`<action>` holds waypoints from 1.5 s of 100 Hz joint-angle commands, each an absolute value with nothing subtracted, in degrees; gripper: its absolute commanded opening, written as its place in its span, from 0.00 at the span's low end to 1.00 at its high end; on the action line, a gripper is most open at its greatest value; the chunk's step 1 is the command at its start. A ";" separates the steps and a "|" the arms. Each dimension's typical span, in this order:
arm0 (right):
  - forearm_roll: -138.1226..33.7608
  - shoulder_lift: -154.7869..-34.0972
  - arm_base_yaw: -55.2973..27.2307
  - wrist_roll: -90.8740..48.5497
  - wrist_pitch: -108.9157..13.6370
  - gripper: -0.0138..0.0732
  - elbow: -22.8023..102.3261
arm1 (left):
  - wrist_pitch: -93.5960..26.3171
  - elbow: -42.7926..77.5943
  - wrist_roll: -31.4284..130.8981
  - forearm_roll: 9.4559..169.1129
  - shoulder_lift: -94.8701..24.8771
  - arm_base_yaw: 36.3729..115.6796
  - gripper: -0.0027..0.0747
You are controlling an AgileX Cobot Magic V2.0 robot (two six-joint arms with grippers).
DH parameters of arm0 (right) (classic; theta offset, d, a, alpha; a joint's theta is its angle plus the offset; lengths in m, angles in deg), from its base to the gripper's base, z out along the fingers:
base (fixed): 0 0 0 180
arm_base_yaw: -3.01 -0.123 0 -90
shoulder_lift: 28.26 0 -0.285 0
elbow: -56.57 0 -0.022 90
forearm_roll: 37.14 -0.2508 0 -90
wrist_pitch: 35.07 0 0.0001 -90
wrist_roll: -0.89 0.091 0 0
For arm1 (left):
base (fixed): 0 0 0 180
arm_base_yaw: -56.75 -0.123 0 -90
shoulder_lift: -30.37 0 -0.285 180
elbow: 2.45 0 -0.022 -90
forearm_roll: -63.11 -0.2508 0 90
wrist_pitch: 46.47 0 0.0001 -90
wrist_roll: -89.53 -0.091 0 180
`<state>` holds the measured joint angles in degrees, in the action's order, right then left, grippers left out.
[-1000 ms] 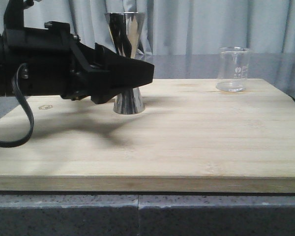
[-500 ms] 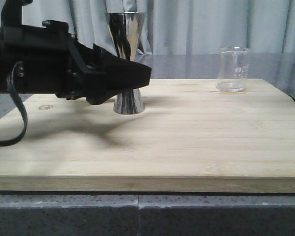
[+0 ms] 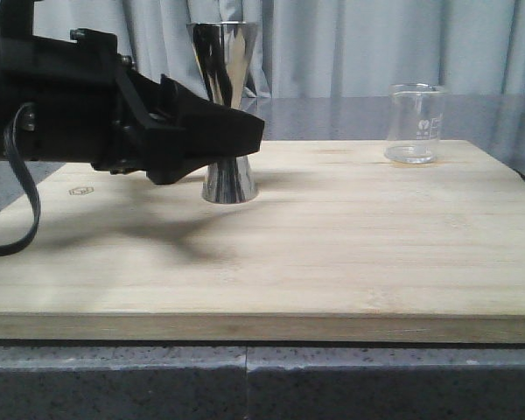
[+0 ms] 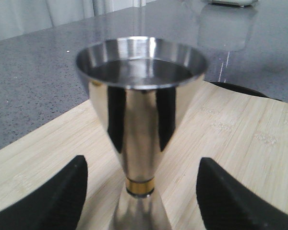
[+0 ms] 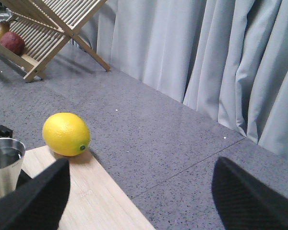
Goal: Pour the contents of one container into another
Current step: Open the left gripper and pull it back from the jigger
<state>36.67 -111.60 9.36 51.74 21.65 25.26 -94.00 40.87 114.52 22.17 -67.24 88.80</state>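
Observation:
The tall steel jigger [image 3: 225, 87], the other container, stands upright on the wooden board [image 3: 350, 245] at back left. Its gold waist band and its upper cup, which seems to hold liquid, show close up in the left wrist view [image 4: 141, 96]. My left gripper [image 3: 241, 133] is open, its black fingers [image 4: 62, 194] on either side of the jigger's waist with clear gaps and no contact. The small clear glass beaker [image 3: 414, 124] stands at the board's back right, far from both grippers. My right gripper [image 5: 141, 191] is open over the board's edge and holds nothing; the front view does not show it.
In the right wrist view a yellow lemon [image 5: 66, 134] lies on the grey counter by the board's corner, near the jigger's rim [image 5: 5, 155]. A wooden rack [image 5: 48, 28] with fruit stands further off. Grey curtains hang behind the counter.
My left arm has drawn back slightly to the left, still open around the jigger. Jigger and beaker have not moved.

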 commanded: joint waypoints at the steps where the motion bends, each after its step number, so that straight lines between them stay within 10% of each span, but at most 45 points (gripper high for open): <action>1: 33.80 -109.64 9.52 51.58 23.55 0.79 26.93 | -97.46 39.64 114.95 23.59 -64.97 88.63 0.62; 150: 33.80 -109.53 9.52 51.58 21.43 0.79 26.93 | -78.81 45.58 120.12 28.00 -41.35 87.81 0.62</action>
